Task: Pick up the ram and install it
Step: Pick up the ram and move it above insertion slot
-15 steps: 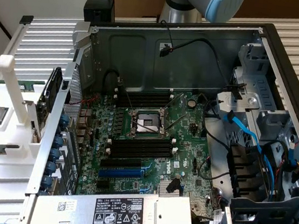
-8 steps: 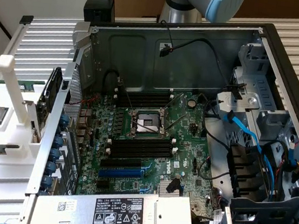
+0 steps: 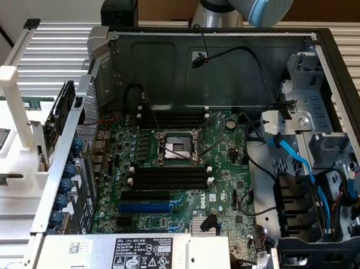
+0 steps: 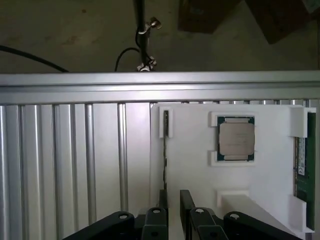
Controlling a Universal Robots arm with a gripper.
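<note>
The jaws stand apart, gripping nothing, over the white holder (image 4: pixel 190 145) on the ribbed metal worktop (image 4: pixel 60 160). The ram (image 4: pixel 301 165) sits in a recess at the holder's edge, near the processor chip (image 4: pixel 236 141).

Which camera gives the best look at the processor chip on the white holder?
The wrist view: the chip faces the camera squarely, seated in its recess in the white holder. At the exterior view's far left it is seen slantwise.
</note>
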